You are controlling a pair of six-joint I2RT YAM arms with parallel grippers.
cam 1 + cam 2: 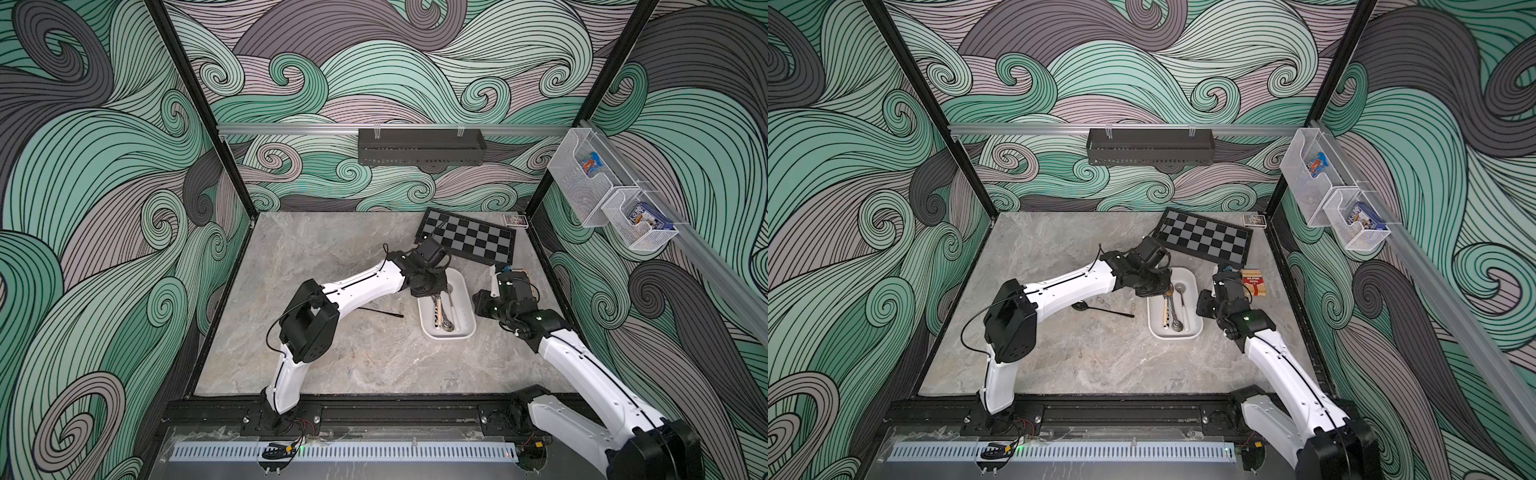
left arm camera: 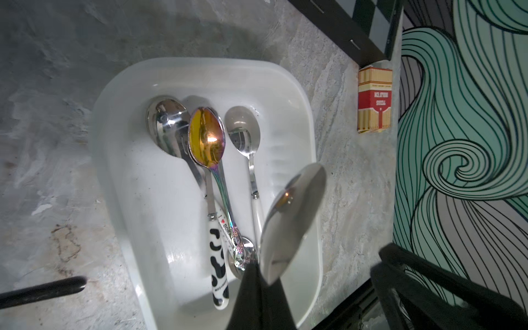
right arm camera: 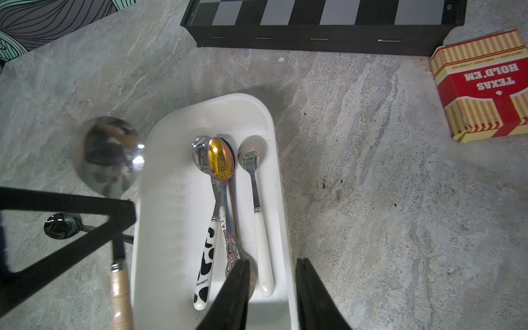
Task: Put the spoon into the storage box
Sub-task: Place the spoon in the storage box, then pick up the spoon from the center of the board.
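Marble tabletop [image 1: 332, 353]: right gripper [image 3: 271, 261] stands parted astride the 3 o'clock wall of the storage box [image 3: 171, 228], seemingly not pinching. Left gripper [image 2: 264, 275] is clenched on the spoon [image 2: 291, 223] above the box's 9 o'clock side. Placing step; next, lower and release beside the other spoons [image 2: 205, 137].

- Spoon [image 2: 291, 225] in left gripper [image 2: 263, 280]: bowl blurred in both wrist views; handle hidden behind fingers [image 2: 248, 297] in left wrist view, cut off by frame edge in right wrist view.
- Black spoon [image 1: 382, 312]: bowl hidden under left arm [image 1: 361, 286] in a top view; cut off by frame edge in left wrist view.
- Card box [image 1: 519, 272]: mostly hidden behind right arm [image 1: 519, 307] in a top view.
- Wire baskets [image 1: 577, 183]: contents too small to identify.
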